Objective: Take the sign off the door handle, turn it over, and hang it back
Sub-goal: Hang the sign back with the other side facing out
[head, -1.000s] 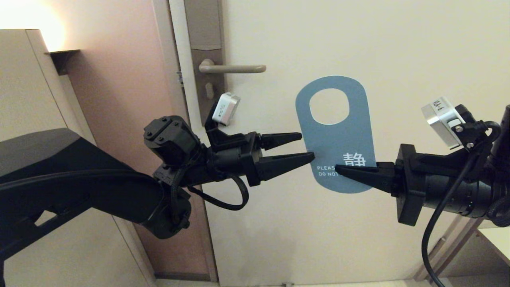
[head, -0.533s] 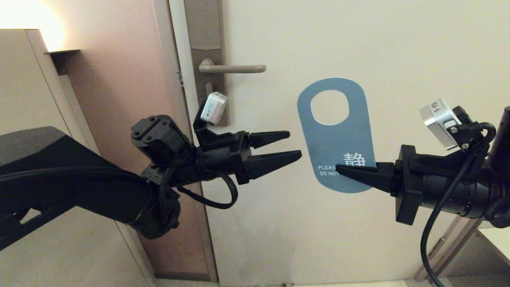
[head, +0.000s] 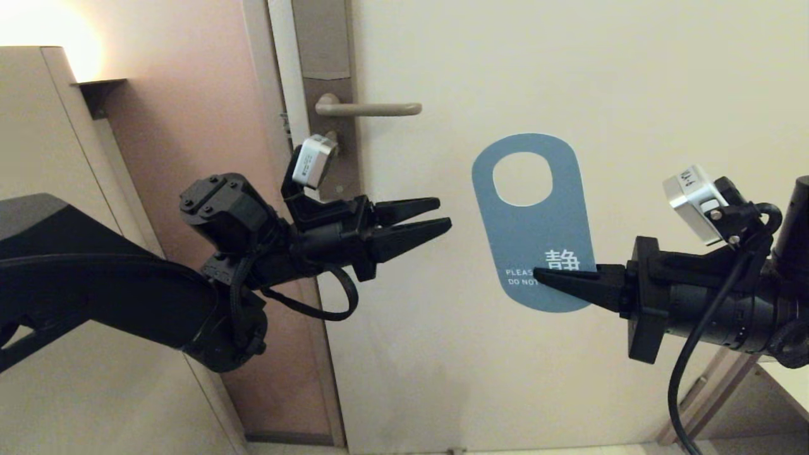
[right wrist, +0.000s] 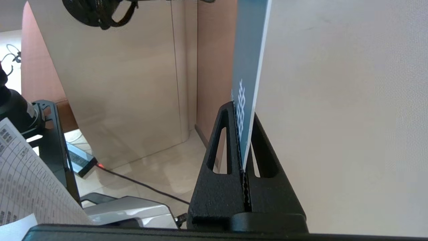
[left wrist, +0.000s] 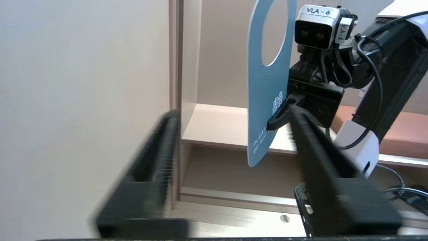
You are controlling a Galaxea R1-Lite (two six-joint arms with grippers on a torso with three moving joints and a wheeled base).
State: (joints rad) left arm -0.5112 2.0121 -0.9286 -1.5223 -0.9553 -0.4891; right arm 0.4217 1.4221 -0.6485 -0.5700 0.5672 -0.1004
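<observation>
The sign (head: 531,227) shows its blue face with white lettering and stands upright in front of the door, hole uppermost, off the door handle (head: 370,109). My right gripper (head: 536,272) is shut on the sign's lower right edge; the card sits pinched between its fingers (right wrist: 241,110). My left gripper (head: 444,213) is open, holds nothing, and hovers left of the sign with a gap to it, below the handle's free end. From the left wrist the sign (left wrist: 264,77) appears beyond the left gripper (left wrist: 234,113). The handle is bare on its grey-brown plate (head: 322,57).
The cream door (head: 569,63) fills the background behind both arms. A pinkish wall (head: 189,95) and a beige cabinet (head: 38,158) stand to the left. A wooden shelf unit (left wrist: 217,127) lies beyond the sign. A cable (right wrist: 140,182) runs across the floor.
My left gripper has pulled away from the sign's left edge, back to the left and slightly up, and its fingers have narrowed. The sign has dropped a little with the right gripper.
</observation>
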